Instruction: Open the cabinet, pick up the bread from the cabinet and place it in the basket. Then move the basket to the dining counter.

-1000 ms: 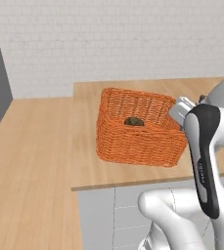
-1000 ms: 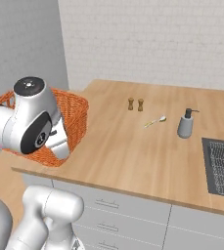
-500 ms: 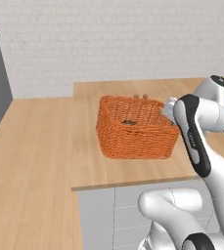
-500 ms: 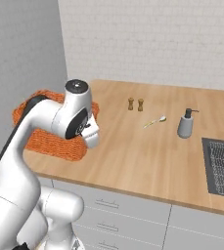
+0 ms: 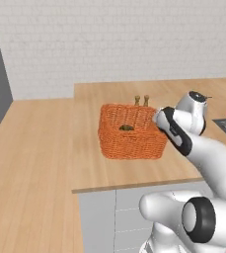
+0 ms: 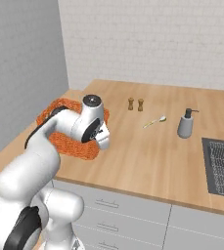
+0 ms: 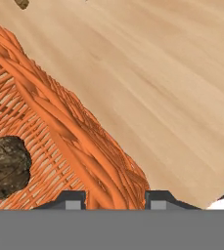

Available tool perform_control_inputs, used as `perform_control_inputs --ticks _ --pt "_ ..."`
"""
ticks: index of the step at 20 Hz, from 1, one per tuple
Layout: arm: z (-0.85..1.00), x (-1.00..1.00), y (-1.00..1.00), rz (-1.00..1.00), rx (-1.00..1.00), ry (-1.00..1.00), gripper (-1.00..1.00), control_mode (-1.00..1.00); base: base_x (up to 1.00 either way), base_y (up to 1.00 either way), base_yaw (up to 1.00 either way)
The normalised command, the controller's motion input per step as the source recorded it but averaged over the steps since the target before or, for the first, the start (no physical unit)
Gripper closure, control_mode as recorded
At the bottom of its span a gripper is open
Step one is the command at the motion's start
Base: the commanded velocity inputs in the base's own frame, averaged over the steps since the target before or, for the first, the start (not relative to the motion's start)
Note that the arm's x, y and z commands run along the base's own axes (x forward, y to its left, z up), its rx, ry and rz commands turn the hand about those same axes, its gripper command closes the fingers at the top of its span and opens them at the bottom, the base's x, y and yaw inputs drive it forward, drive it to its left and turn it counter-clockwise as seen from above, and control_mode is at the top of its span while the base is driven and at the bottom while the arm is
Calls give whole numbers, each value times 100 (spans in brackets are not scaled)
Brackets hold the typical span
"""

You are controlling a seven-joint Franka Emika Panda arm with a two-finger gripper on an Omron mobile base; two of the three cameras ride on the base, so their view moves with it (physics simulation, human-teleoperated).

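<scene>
The gripper (image 7: 112,199) has its jaws pinching the basket (image 7: 59,127) by its rim wall, one finger inside and one outside, the woven orange edge running up between them. Just inside the jaws, down on the basket floor, lies the bread (image 7: 5,166), a dark brown lump (so the loading step looks done). On the outer side of the jaws is bare wood of the dining counter (image 7: 162,88).

Since a second ago the basket has travelled with the hand: it was then held higher and further left, and now it hangs lower and further right over the wooden top, with the arm swung over toward the middle. The basket (image 5: 131,131) looks to hang a little above the counter, bread (image 5: 126,127) still in it. Beyond the jaws stand two small shakers (image 6: 135,104), and further off a soap dispenser (image 6: 185,124) beside the sink (image 6: 221,163).

My reading is that the carry is nearly finished and only lowering the basket and letting go remain.
</scene>
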Motion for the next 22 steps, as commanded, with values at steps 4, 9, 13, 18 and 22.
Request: perform_control_inputs --ticks 4,9,13,18,22 --pt "-20 75 0 -10 -10 -2 100 -100 0 0 0" --pt "-7 46 0 -16 -20 1 100 -100 0 0 0" --pt "-37 59 -4 -9 -15 5 100 -100 0 0 0" --pt "-66 49 -11 0 -13 2 100 -100 0 0 0" --pt "-63 25 -14 0 -12 2 -100 -100 0 0 0"
